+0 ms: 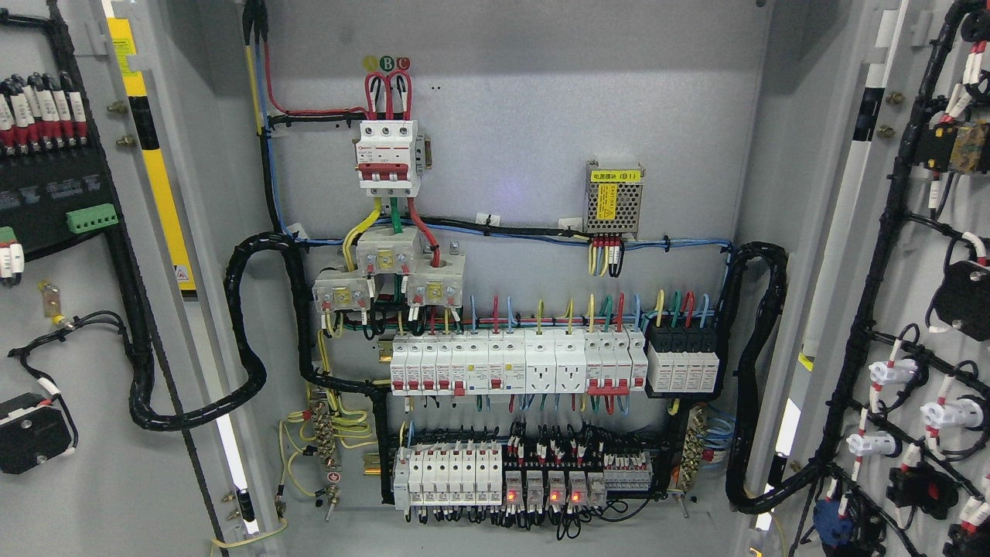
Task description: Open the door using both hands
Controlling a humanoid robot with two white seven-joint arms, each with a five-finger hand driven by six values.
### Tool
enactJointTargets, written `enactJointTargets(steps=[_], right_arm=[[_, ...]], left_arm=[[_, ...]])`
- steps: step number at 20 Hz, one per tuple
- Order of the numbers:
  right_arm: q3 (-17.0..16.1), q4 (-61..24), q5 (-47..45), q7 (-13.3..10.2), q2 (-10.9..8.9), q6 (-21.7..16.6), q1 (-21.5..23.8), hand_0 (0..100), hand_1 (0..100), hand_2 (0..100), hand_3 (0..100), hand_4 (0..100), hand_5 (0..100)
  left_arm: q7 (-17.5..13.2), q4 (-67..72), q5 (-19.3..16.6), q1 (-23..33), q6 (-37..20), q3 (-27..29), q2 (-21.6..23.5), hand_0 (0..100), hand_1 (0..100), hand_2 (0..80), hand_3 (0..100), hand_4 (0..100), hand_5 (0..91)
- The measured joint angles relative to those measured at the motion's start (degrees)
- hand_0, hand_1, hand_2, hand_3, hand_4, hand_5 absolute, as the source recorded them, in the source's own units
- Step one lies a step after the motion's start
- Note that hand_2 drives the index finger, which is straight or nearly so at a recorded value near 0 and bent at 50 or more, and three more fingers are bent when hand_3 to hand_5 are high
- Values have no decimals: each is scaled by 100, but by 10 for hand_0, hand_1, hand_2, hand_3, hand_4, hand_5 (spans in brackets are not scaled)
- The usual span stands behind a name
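Two doors, the left door [46,309] and the right door [913,309], stand swung wide in our head view, baring the cabinet's back panel [526,116] and breakers [518,363]. Neither hand shows, so we cannot tell the fingers' state. We judge the opening done; next, nothing but holding clear.

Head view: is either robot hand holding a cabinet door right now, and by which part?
Nothing is seen held: neither robot hand is in view. Both the left door and the right door stand swung open, baring the breaker panel inside.
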Motion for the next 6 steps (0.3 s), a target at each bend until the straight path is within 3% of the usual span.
enactJointTargets(steps=[6], right_arm=[[-76, 257, 16, -10, 34, 7, -36, 0, 500, 40, 0, 0, 0]], left_arm=[[2, 293, -134, -83, -55, -346, 13, 120, 556, 0, 0, 0, 0]])
